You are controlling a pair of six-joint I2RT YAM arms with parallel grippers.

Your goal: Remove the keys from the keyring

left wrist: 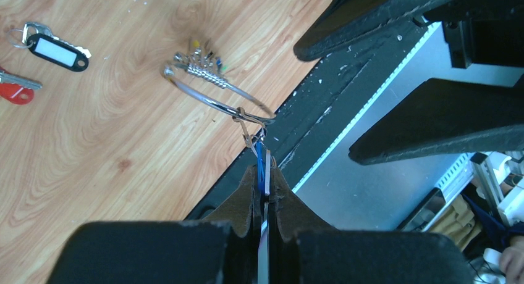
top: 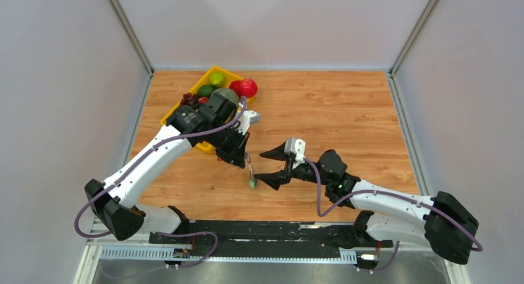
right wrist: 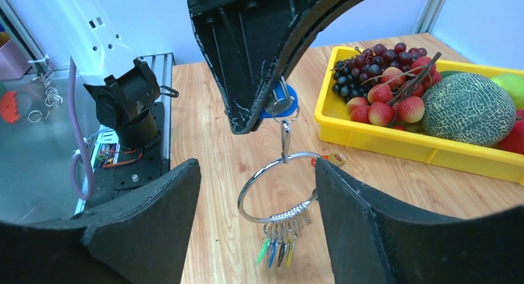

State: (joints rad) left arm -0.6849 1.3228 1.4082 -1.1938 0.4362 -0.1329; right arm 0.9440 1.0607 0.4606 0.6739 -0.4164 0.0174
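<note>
Right wrist view: the left gripper [right wrist: 267, 118] comes down from above, its black fingers clenched on a blue tag [right wrist: 282, 102], with a small metal link dangling below it. The keyring [right wrist: 243, 192] hangs from that link in the air above the wooden table [right wrist: 210, 111], standing upright with its open face turned roughly toward this camera. The keys [right wrist: 281, 239] are bunched at the ring's lowest point, their long axes near vertical and their green, blue and yellow tags pointing straight down at the table. Tag, link, ring and keys thus form one vertical line. The right gripper [right wrist: 256, 176] is released, its two fingers spread wide with the ring just beyond their tips, touching neither. A yellow tray [right wrist: 395, 143] stands beyond to the right, holding grapes [right wrist: 364, 58], strawberries [right wrist: 395, 109] and a melon [right wrist: 469, 108]. In the left wrist view, a black-tagged key [left wrist: 59, 52] and a red-headed key [left wrist: 15, 92] lie loose and flat on the table.
</note>
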